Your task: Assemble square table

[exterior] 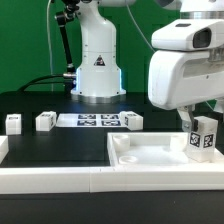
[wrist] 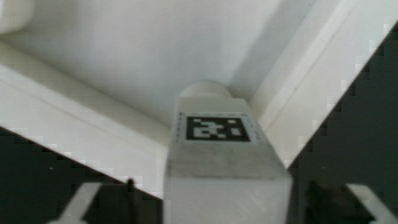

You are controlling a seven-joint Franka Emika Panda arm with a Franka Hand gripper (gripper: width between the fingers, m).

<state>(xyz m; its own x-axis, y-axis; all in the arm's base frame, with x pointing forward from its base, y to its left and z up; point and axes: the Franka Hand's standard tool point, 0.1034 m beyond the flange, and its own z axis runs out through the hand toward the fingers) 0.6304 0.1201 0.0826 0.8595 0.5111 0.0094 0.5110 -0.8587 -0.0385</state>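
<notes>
Black table (exterior: 60, 150) bears the square top (exterior: 150, 152), a leg (exterior: 203, 140) upright in its corner (tool (wrist: 222, 205) astride, released).

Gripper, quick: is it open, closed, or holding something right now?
Gripper: open; the jaws stand either side of the white leg with gaps showing, not gripping it.

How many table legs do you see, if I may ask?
4. The far-left leg and next leg, exterior view's left; the third leg beside the marker board; the fourth leg under the gripper, at the tabletop. More may be hidden.
</notes>
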